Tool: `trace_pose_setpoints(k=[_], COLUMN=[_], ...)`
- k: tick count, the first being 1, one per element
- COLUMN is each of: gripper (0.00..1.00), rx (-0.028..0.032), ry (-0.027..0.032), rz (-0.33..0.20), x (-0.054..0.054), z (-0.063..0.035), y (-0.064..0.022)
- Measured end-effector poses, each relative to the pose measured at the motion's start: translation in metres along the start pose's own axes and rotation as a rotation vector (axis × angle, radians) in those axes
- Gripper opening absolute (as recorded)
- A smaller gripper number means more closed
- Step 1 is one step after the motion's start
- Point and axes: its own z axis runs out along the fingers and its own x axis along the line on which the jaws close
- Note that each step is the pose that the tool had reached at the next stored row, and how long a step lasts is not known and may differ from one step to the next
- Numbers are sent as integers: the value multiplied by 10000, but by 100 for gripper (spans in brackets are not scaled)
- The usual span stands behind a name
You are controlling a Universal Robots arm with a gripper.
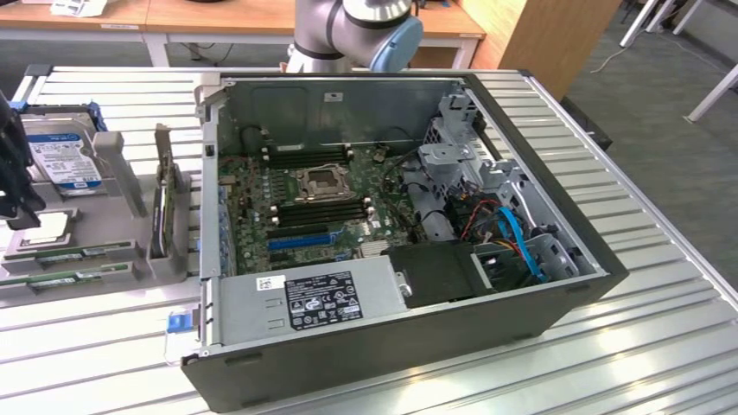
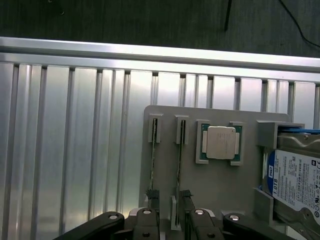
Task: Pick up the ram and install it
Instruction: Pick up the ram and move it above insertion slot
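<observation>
Ram (image 2: 178, 155), two sticks on edge in tray (image 2: 220, 190), one processor (image 2: 220, 142), one drive (image 2: 297, 175)

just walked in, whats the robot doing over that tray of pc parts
The arm's gripper hangs open over the grey holder on the table beside the opened computer case. Its fingers appear to stand either side of one ram stick, which sits on edge in its slot, with a second stick right next to it. Neither stick is lifted out yet. A processor and a hard drive sit in the same holder.
</observation>
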Motion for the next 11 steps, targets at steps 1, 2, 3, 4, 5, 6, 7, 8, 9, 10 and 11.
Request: trace_pose_setpoints(k=[1, 2, 3, 4, 5, 6, 7, 8, 9, 10, 11], gripper=[29, 29, 29, 29, 29, 29, 29, 29, 29, 29, 29], rx=[-1, 0, 0, 1, 1, 1, 2, 0, 0, 0, 1], ry=[0, 0, 0, -1, -1, -1, -2, -1, -1, 0, -1], rz=[1, 2, 2, 1, 0, 0, 0, 1, 0, 0, 1], x=[2, 2, 2, 3, 3, 3, 4, 4, 6, 7, 8], z=[0, 0, 0, 0, 0, 1, 7, 16, 27, 41, 56], y=[0, 0, 0, 0, 0, 0, 0, 0, -1, -1, -1])
